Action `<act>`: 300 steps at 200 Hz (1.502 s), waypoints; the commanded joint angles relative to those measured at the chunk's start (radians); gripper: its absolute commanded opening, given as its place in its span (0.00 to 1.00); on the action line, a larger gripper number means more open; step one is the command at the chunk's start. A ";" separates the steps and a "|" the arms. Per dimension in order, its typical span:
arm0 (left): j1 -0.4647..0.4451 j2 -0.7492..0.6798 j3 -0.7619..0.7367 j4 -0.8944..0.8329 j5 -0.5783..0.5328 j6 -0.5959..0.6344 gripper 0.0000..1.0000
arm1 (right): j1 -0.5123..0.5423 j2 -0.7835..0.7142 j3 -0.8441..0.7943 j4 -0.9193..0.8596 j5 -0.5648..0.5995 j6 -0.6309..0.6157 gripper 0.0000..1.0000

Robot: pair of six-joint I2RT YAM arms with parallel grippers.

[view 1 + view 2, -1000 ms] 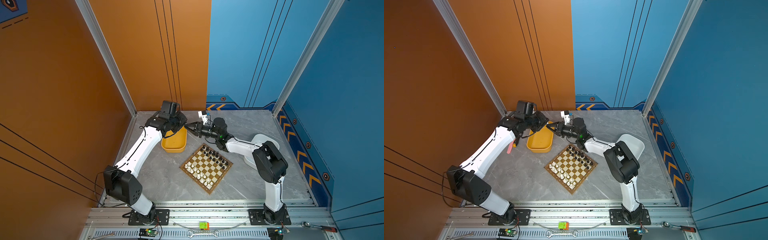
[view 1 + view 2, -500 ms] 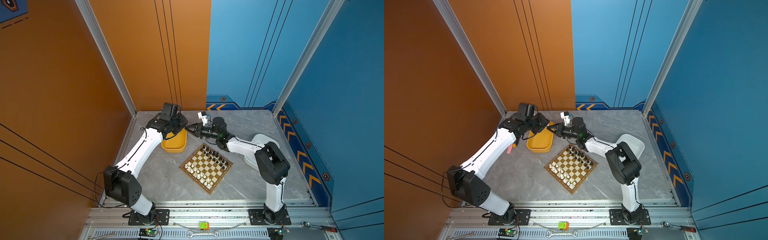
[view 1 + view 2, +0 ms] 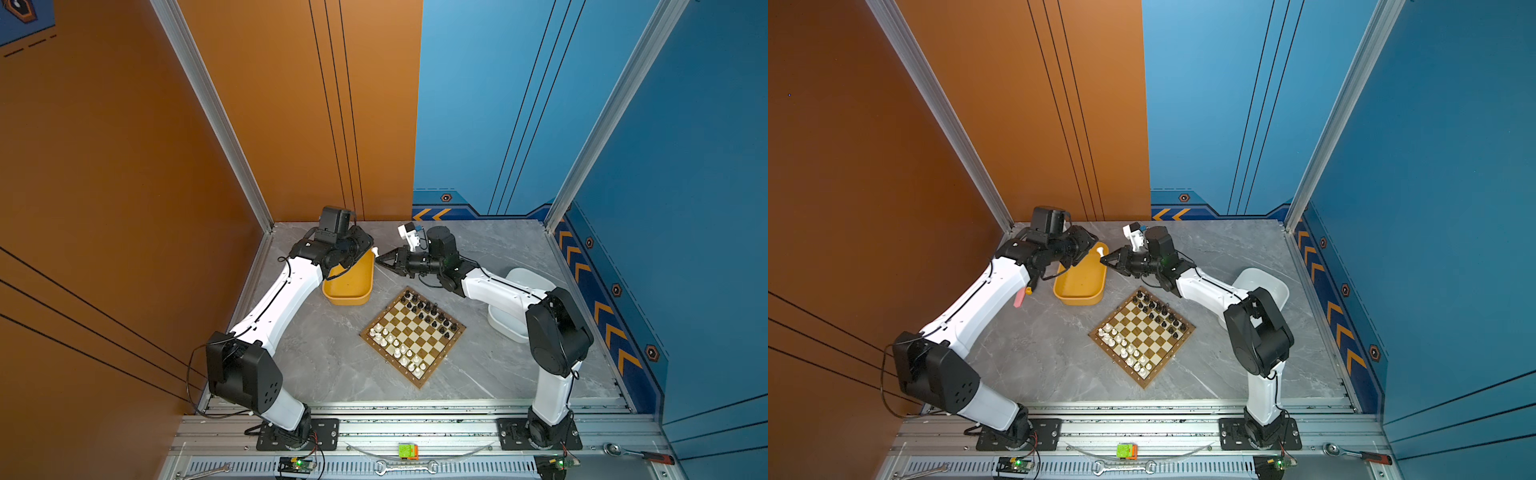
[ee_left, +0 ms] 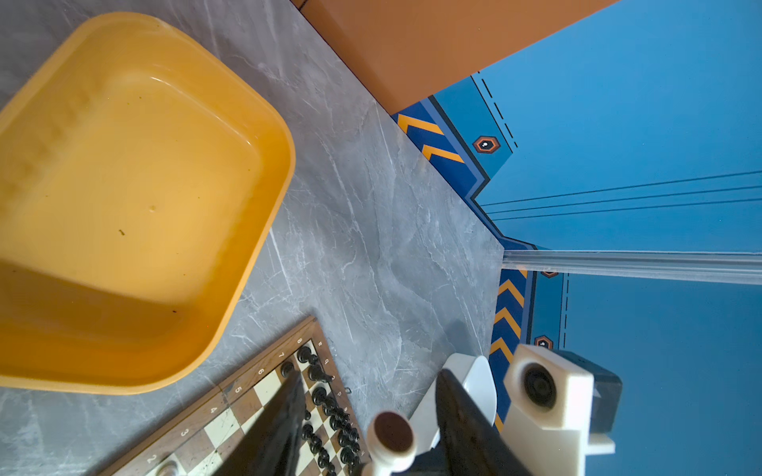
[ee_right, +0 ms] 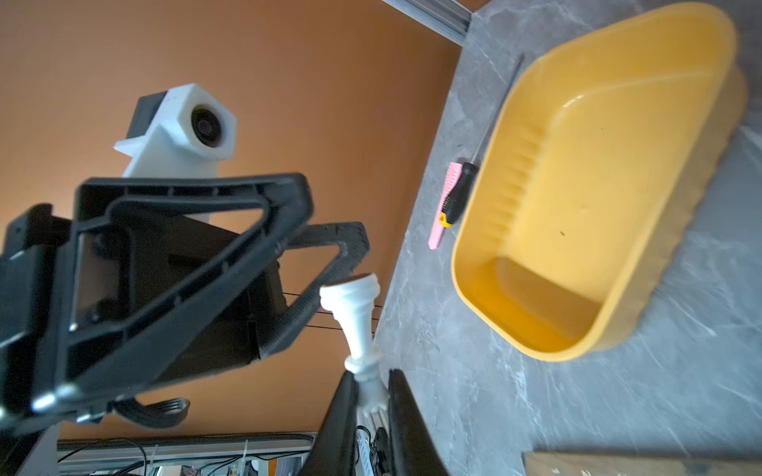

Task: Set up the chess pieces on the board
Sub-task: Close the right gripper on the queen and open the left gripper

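White piece (image 5: pixel 358 321), pinched by right gripper (image 5: pixel 372 377), sits inside spread-wide left gripper (image 4: pixel 370 375), near yellow tray (image 5: pixel 598 185).

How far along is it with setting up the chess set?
Mostly done: black pieces and white pieces stand in rows on opposite sides of the board. In hand: the right hand pinches one white piece; the left hand is open beside it. Left: placing it; the yellow tray looks empty.

The board (image 3: pixel 413 336) shows dark brown and cream checks within a brown border; its chess pieces (image 3: pixel 427 309) are black and white. The raised piece (image 5: pixel 355 317) is white, the tray (image 3: pixel 351 286) yellow, the bench (image 3: pixel 324 357) grey with pale marble veining.
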 commanded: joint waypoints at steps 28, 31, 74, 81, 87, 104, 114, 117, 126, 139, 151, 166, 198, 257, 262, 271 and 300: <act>0.119 -0.052 -0.058 0.069 0.099 0.038 0.53 | -0.014 -0.050 0.185 -0.694 0.049 -0.376 0.16; 0.126 -0.055 -0.064 0.070 0.105 0.040 0.54 | -0.014 -0.051 0.196 -0.730 0.060 -0.395 0.16; 0.194 -0.096 -0.172 0.042 0.150 0.131 0.56 | -0.017 -0.067 0.288 -1.094 0.183 -0.555 0.17; 0.198 -0.106 -0.188 0.017 0.139 0.163 0.56 | -0.015 -0.074 0.294 -1.138 0.204 -0.573 0.17; 0.202 -0.115 -0.199 -0.005 0.127 0.194 0.56 | -0.013 -0.078 0.295 -1.173 0.227 -0.590 0.17; 0.202 -0.138 -0.229 -0.064 0.081 0.272 0.57 | -0.003 -0.092 0.290 -1.259 0.284 -0.633 0.17; 0.202 -0.154 -0.255 -0.083 0.064 0.304 0.57 | 0.003 -0.102 0.279 -1.290 0.305 -0.646 0.17; 0.202 -0.159 -0.261 -0.088 0.057 0.311 0.57 | 0.004 -0.105 0.273 -1.295 0.312 -0.649 0.17; 0.202 -0.171 -0.285 -0.101 0.044 0.331 0.57 | 0.009 -0.118 0.257 -1.305 0.327 -0.653 0.17; 0.200 -0.186 -0.316 -0.112 0.030 0.353 0.58 | 0.015 -0.129 0.241 -1.322 0.347 -0.656 0.17; 0.198 -0.198 -0.339 -0.120 0.024 0.369 0.58 | 0.024 -0.130 0.235 -1.341 0.362 -0.661 0.17; 0.193 -0.210 -0.363 -0.134 0.019 0.391 0.58 | 0.045 -0.131 0.229 -1.353 0.380 -0.661 0.17; 0.176 -0.244 -0.391 -0.178 -0.059 0.443 0.60 | 0.113 -0.110 0.249 -1.401 0.412 -0.671 0.17; 0.163 -0.410 -0.488 -0.232 -0.218 0.457 0.61 | 0.241 -0.011 0.382 -1.563 0.502 -0.709 0.17; 0.164 -0.419 -0.495 -0.239 -0.222 0.458 0.61 | 0.252 0.000 0.398 -1.576 0.511 -0.711 0.17; 0.164 -0.440 -0.509 -0.247 -0.227 0.462 0.61 | 0.268 0.020 0.435 -1.601 0.528 -0.715 0.17; 0.166 -0.499 -0.556 -0.276 -0.241 0.466 0.61 | 0.325 0.099 0.524 -1.680 0.580 -0.731 0.17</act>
